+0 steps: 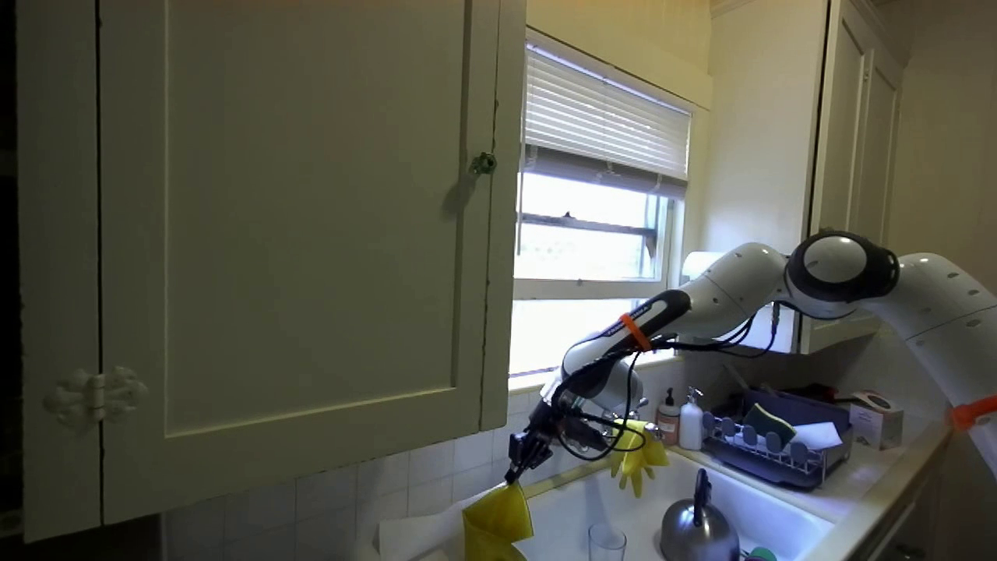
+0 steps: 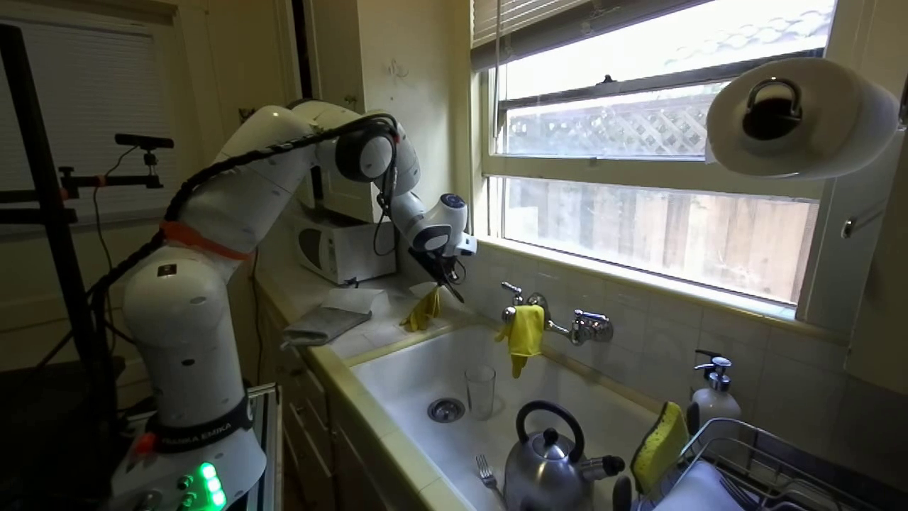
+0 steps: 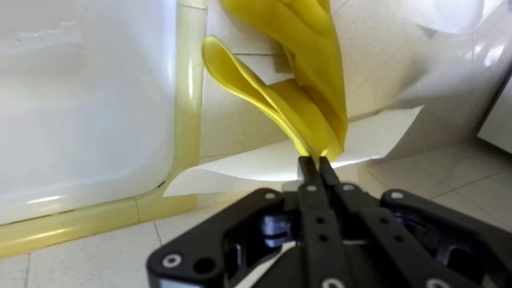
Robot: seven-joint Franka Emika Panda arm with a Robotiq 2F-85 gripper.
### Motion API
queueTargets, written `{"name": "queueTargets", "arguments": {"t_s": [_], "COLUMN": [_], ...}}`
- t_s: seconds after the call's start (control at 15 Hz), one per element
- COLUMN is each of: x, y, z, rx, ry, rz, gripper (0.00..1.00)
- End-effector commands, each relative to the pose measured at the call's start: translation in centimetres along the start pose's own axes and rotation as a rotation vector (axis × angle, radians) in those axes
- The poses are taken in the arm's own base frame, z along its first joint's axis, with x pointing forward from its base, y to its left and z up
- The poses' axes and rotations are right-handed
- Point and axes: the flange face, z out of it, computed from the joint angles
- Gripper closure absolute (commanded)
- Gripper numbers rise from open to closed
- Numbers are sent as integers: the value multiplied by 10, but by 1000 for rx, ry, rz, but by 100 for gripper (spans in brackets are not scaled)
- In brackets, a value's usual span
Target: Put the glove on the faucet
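My gripper (image 3: 315, 162) is shut on the edge of a limp yellow glove (image 3: 320, 68) in the wrist view. In an exterior view the gripper (image 1: 514, 474) points down at the left of the sink, and the glove (image 1: 494, 523) hangs from its tips. The held glove also shows over the counter left of the sink (image 2: 423, 310); I cannot tell whether its lower part touches the counter. The silver faucet (image 2: 590, 326) is on the tiled wall above the sink. A second yellow glove (image 2: 526, 330) hangs draped over its left part, and also shows behind the gripper (image 1: 639, 452).
The white sink (image 2: 418, 369) holds a clear glass (image 2: 481, 392), a fork (image 2: 486, 470) and a steel kettle (image 2: 543, 468). White paper (image 3: 256, 164) and a grey cloth (image 2: 326, 328) lie on the counter. Soap bottles (image 1: 691, 421) and a dish rack (image 1: 767, 452) stand beyond the sink.
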Motion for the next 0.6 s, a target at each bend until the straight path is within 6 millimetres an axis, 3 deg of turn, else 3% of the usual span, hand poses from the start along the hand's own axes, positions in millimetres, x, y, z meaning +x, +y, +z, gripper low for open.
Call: {"name": "queueTargets", "arguments": {"t_s": [0.0, 0.33, 0.53], "x": [-18, -18, -10], "y": [-1, 0, 5], "z": [-15, -12, 2], "rx": [-11, -33, -74], "ry": [-85, -105, -89], "rz": [-12, -19, -37], "gripper": [99, 99, 99]}}
